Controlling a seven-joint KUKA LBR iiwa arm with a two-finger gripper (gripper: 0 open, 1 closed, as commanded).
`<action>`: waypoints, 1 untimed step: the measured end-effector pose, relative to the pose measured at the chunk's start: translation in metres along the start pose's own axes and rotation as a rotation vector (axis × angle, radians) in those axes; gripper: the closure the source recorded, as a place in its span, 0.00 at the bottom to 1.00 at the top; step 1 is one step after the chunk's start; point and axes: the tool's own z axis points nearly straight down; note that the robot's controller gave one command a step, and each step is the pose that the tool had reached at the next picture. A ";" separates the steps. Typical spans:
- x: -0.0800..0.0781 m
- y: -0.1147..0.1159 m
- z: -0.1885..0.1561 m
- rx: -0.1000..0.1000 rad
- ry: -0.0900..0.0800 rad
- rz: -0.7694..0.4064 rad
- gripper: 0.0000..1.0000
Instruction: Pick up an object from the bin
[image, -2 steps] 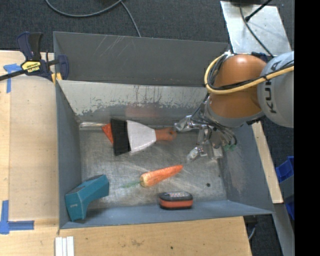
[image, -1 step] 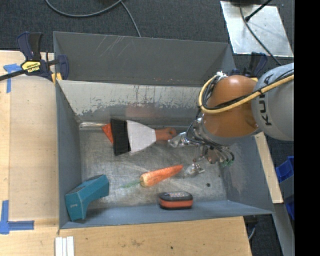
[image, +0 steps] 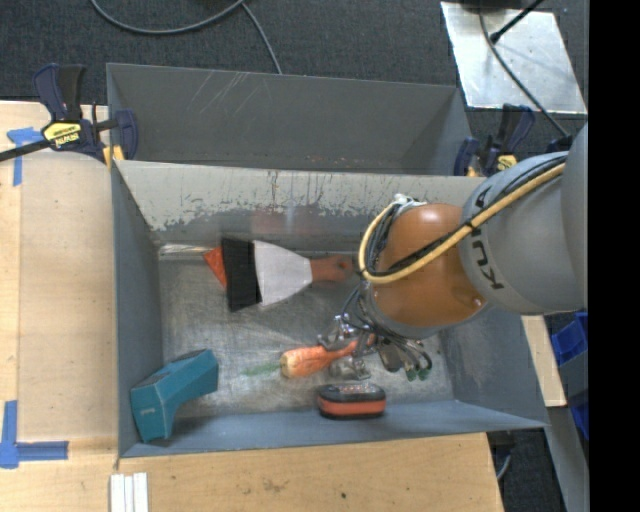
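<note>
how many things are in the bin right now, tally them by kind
brush: 1
carrot: 1
teal box: 1
black and orange oval thing: 1
total: 4 in plain sight

The small metal pincer (image: 352, 345) hangs low; just up-right of it sits the glossy orange wrist cover (image: 425, 270), then the grey arm (image: 530, 240).

Letters "KU", on grey arm (image: 530, 235)
</note>
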 end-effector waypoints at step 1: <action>0.000 0.000 0.000 0.000 0.000 0.000 1.00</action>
